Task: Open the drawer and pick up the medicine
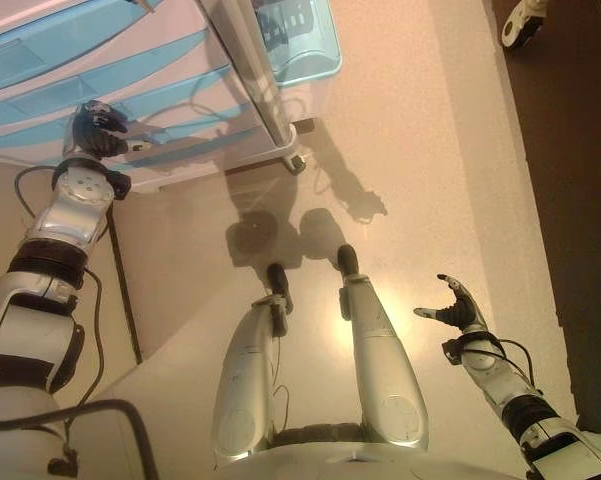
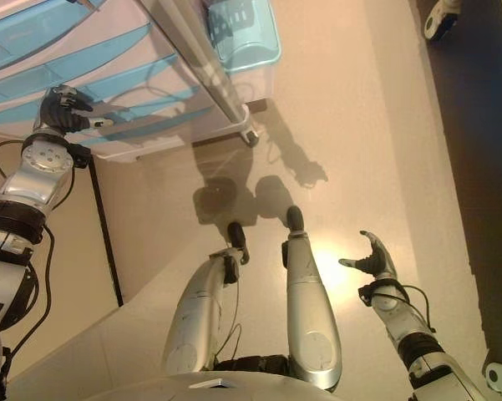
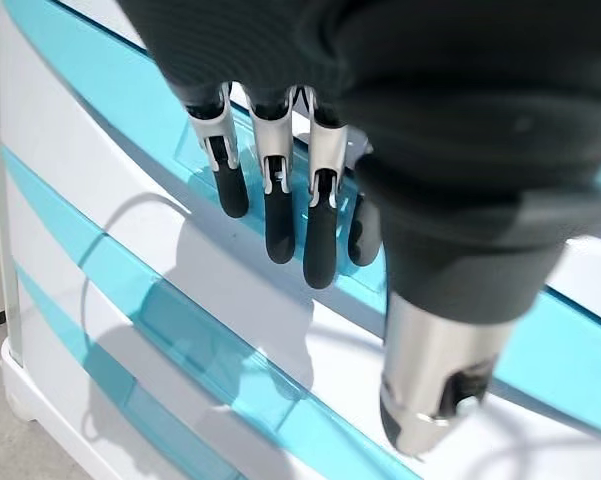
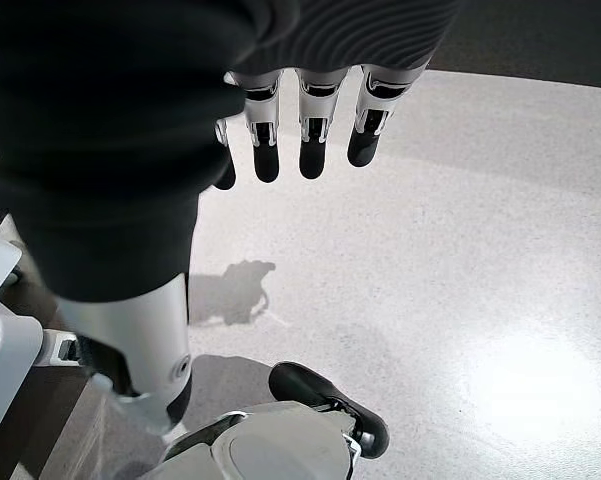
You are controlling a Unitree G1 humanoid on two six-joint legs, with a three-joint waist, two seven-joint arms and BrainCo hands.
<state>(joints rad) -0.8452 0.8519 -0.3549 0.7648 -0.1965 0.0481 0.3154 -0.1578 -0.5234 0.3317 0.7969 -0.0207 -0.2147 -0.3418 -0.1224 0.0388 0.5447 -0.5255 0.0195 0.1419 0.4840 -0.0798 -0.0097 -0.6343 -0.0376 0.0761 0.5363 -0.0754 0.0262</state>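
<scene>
I see my left hand [image 1: 98, 128] up against the front of the white drawer unit [image 1: 170, 100], its straight fingers [image 3: 277, 215] reaching to a translucent blue drawer front [image 3: 230, 370] and gripping nothing. All the drawers look closed, and I cannot see the medicine. My right hand [image 1: 458, 308] hangs relaxed and empty over the floor [image 1: 420, 180], well apart from the unit.
</scene>
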